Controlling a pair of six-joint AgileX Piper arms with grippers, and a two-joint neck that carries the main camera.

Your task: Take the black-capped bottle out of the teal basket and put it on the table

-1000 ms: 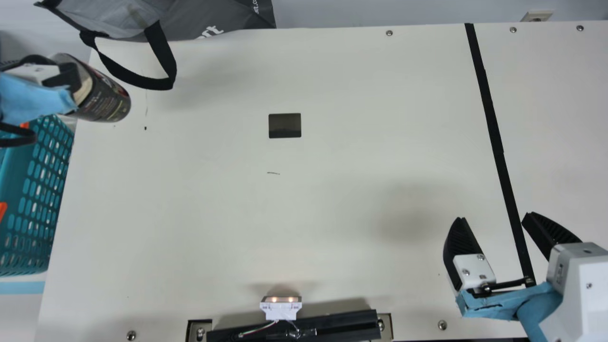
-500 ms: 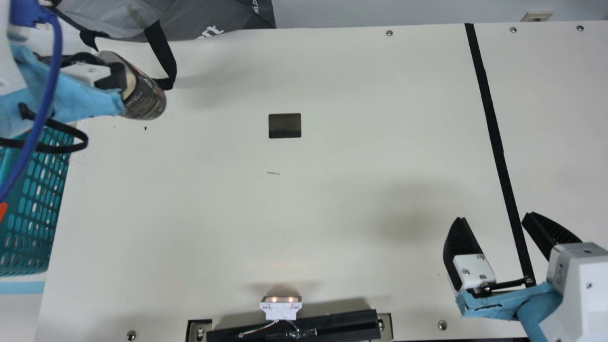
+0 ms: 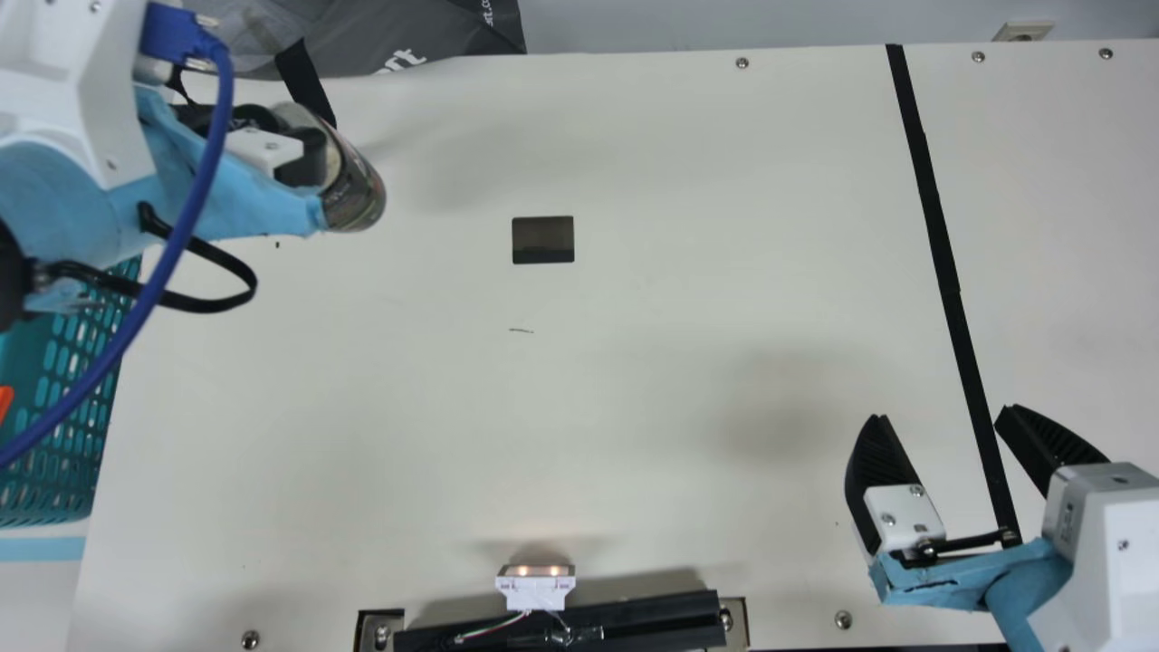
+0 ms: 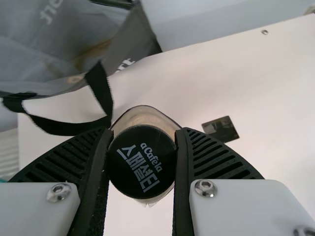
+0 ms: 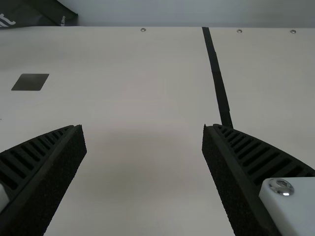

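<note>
Bottle clear of the basket, its landing still to come

Over on the left sits the teal basket (image 3: 54,471), partly under the left arm, at the table's edge, probably parked there so the middle stays usable. Next comes the left gripper (image 4: 143,132), clenched on the bottle (image 3: 356,190) just around its black cap (image 4: 141,162), a finger on either side. I'd guess it was taken by the top because that is the part a basket leaves within reach, and it leaves the base free to meet the table first.

The bottle leans, base pointing towards the table's middle, and looks to be up over the table (image 3: 634,181) — a soft shadow lies off to its right. By the back edge the grey bag (image 3: 426,36) trails its strap (image 3: 308,81) close behind the bottle in my line of sight; setting down there might catch it, so a spot nearer the dark square (image 3: 543,240) seems kinder. The bottle wants straightening before it's let go, or it could topple.

Far right, the right gripper (image 3: 944,412) has its fingers spread with nothing between them, beside the black strip (image 3: 942,244) — a spare hand, I reckon, since one arm can manage this.
</note>
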